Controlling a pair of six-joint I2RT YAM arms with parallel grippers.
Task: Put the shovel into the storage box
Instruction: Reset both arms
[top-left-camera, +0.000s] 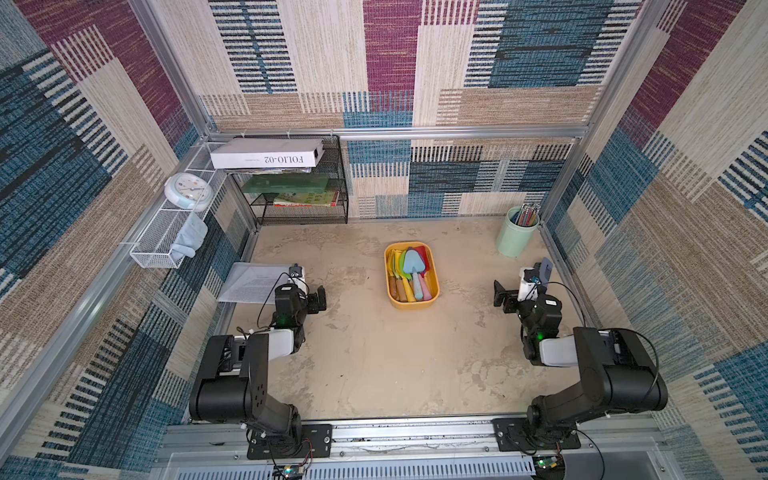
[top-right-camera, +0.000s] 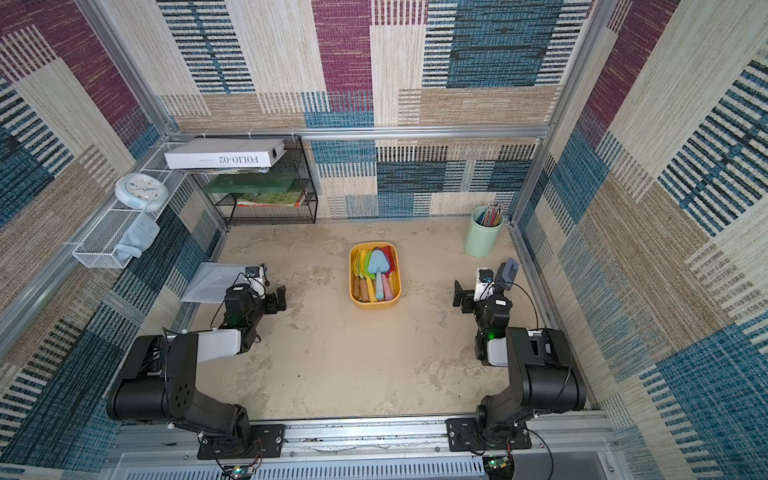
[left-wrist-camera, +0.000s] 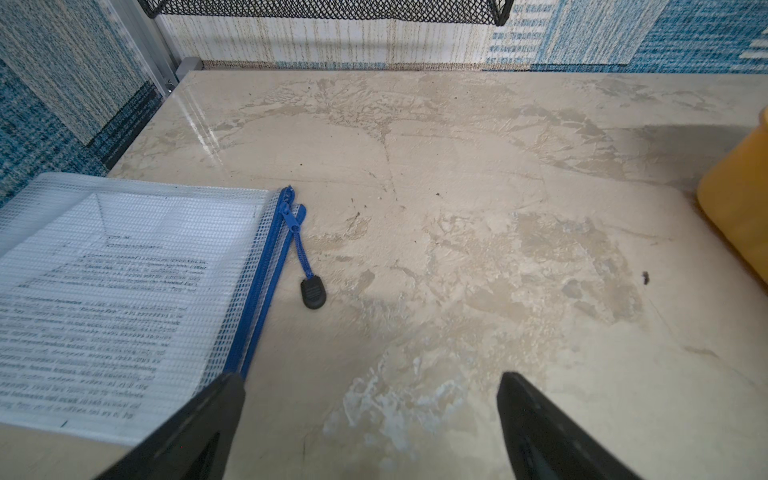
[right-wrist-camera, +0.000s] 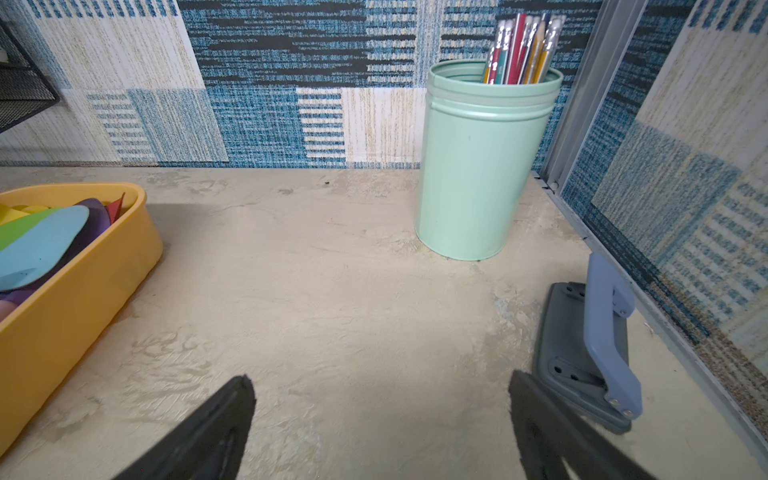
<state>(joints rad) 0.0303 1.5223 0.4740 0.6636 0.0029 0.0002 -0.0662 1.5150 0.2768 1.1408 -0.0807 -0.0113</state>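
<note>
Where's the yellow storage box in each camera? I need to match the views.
In a top view: storage box near picture centre, a little to the right.
In a top view: near picture centre again, a little to the left.
Left wrist: only a slice of its yellow wall, cut off by the frame.
Right wrist: one end and its side wall, shovels inside.
Shared landmark: black mesh rack, in all four.

Mock office desk in robot test cell, aluminium frame (top-left-camera: 415, 132), pencil cup (top-left-camera: 516, 237), hole punch (right-wrist-camera: 590, 353), document rack (top-left-camera: 303, 214)
</note>
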